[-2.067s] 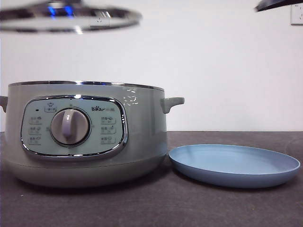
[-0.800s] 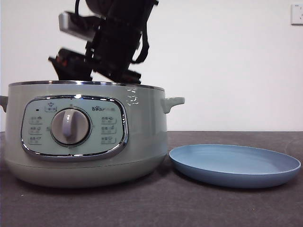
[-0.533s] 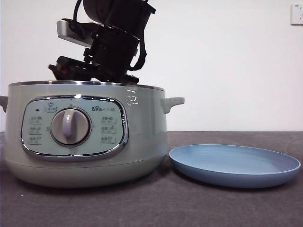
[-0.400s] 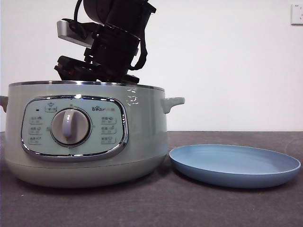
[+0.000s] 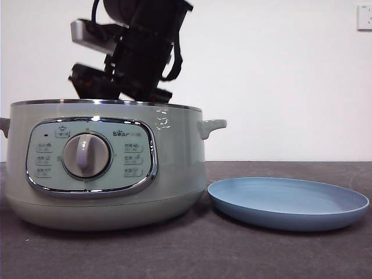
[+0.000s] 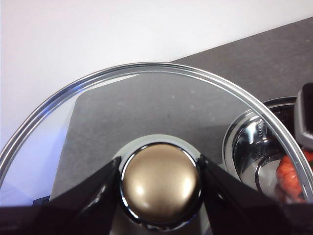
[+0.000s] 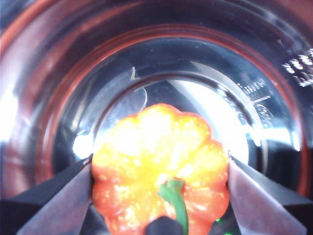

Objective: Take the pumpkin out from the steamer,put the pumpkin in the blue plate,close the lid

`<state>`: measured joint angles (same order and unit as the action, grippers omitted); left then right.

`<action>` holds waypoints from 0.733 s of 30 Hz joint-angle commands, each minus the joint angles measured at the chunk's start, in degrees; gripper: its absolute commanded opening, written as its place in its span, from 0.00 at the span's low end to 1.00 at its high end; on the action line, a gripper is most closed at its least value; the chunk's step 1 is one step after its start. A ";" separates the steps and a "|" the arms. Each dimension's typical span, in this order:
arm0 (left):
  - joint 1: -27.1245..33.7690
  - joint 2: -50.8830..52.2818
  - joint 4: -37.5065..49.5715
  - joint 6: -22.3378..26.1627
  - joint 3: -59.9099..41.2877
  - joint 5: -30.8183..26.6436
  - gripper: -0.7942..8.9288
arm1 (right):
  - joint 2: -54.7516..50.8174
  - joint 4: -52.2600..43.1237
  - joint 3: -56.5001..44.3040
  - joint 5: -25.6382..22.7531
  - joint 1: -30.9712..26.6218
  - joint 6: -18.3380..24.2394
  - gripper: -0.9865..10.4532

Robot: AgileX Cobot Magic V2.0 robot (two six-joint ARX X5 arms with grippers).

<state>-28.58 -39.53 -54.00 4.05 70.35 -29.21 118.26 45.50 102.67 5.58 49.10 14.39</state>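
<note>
The pale green steamer (image 5: 104,163) stands open at the left of the table. My right arm (image 5: 133,52) reaches down into it from above. In the right wrist view my right gripper (image 7: 160,164) is shut on the orange-red pumpkin (image 7: 161,147), one jaw on each side, inside the shiny pot (image 7: 234,98). My left gripper (image 6: 160,174) is shut on the knob (image 6: 160,183) of the glass lid (image 6: 161,93) and holds it in the air beside the steamer (image 6: 249,147). The lid is out of the front view. The blue plate (image 5: 288,203) lies empty to the right of the steamer.
The steamer's side handle (image 5: 212,126) sticks out toward the plate. A dark table (image 5: 232,250) runs under both. A white wall is behind, with a socket (image 5: 364,16) at the top right.
The lid has gone up out of the front view. My right arm has come down into the steamer, and in the last half second it has risen slightly.
</note>
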 commanded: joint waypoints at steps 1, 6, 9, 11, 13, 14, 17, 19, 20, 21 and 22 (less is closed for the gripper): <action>0.02 0.59 2.80 0.20 0.22 -0.26 0.07 | -3.93 0.96 0.04 0.07 -0.37 0.28 0.08; 0.02 -0.15 3.98 0.20 0.22 1.31 0.07 | -10.08 5.86 0.04 0.04 -2.64 0.31 0.08; 0.02 -0.50 5.07 0.20 0.22 2.99 0.07 | -14.05 9.90 0.04 0.04 -5.03 0.26 0.08; 0.02 -0.90 6.01 0.20 0.22 4.02 0.07 | -16.33 12.96 0.04 0.04 -6.82 0.02 0.08; 0.02 -1.42 6.78 0.20 0.22 4.76 0.07 | -18.75 17.11 0.04 0.07 -9.29 -0.85 0.08; 0.02 -1.57 7.02 0.20 0.22 5.29 0.07 | -19.47 18.78 0.04 0.09 -10.54 -1.57 0.08; 0.02 -2.14 7.72 0.22 0.22 6.62 0.07 | -21.53 24.90 0.02 0.26 -14.93 -3.76 0.08; 0.02 -2.86 8.50 0.20 0.22 7.04 0.07 | -22.45 28.20 -0.31 0.26 -18.05 -5.09 0.08; 0.02 -2.86 8.70 0.20 0.22 7.04 0.07 | -22.95 29.16 -0.66 0.24 -19.41 -5.86 0.08; 0.02 -2.95 8.90 0.20 0.22 7.04 0.07 | -23.45 29.90 -1.16 0.24 -20.85 -6.69 0.08; 0.02 -3.50 9.40 0.20 0.22 7.19 0.07 | -23.93 30.08 -1.90 0.24 -22.03 -7.48 0.08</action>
<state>-28.58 -43.42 -47.81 4.03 70.35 -21.82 94.59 75.35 101.86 5.65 27.79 9.30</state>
